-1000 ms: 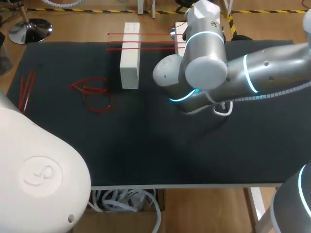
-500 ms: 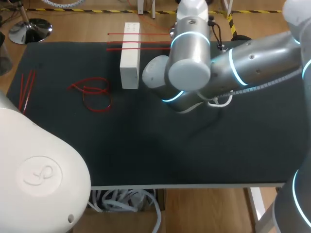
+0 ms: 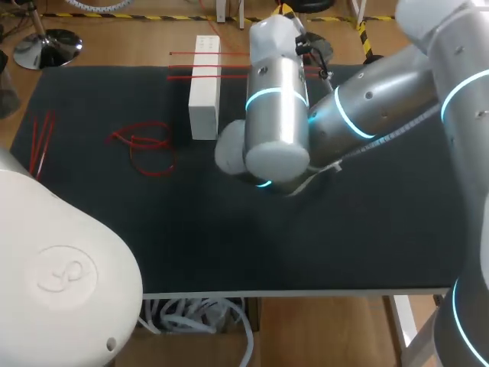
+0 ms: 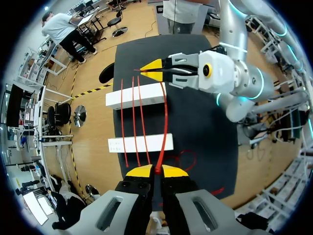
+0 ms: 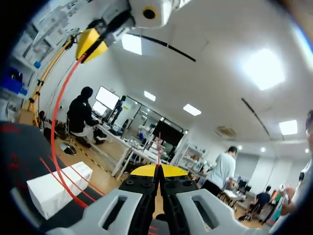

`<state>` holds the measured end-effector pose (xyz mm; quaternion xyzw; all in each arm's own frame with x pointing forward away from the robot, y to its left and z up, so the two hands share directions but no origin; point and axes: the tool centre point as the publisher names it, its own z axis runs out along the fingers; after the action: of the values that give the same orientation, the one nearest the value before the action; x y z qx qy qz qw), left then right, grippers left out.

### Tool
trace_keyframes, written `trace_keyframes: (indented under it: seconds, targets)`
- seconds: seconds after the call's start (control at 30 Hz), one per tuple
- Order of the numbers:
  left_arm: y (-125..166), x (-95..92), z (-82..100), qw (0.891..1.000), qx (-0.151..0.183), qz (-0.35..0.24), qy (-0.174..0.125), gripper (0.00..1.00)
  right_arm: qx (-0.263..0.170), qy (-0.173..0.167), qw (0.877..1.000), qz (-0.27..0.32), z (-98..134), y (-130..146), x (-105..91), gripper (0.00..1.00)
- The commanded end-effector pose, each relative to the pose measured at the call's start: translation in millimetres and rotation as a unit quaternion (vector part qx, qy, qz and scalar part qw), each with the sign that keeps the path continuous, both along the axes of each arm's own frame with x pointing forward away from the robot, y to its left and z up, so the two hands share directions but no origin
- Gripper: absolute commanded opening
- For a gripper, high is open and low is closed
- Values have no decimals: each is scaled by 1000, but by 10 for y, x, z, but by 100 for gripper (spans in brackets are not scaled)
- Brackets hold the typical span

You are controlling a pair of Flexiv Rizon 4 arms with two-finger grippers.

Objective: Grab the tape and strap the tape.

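Left jaws and right jaws clenched opposite ends of the red strap (image 4: 165, 117), which arced between them above the bench (image 4: 198, 134).

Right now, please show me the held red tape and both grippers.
held red tape (image 4: 165, 122): left wrist view, middle of curved strand.
left gripper (image 4: 156, 171): left wrist view, between yellow tips.
right gripper (image 4: 146, 71): left wrist view, between yellow tips.

Thin red tape (image 4: 165, 117), bowed in a long arc, both ends gripped, held aloft
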<state>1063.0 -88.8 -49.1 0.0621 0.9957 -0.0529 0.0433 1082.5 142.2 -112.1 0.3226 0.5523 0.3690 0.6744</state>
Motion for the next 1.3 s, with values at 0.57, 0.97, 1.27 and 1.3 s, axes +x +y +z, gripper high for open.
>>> trace_keyframes:
  seconds: [0.57, 0.97, 1.27, 1.3]
  targets:
    - [-3, 5, 13, 1000, 2, 0, 1, 0, -69, -68, 990, 100, 239, 262, -31, 0]
    - [-3, 5, 13, 1000, 2, 0, 1, 0, -14, -44, 995, 92, 266, 260, -28, 0]
    - [-3, 5, 13, 1000, 2, 0, 1, 0, -14, -44, 995, 92, 266, 260, -28, 0]
    - [-3, 5, 13, 1000, 2, 0, 1, 0, -14, -44, 995, 92, 266, 260, -28, 0]
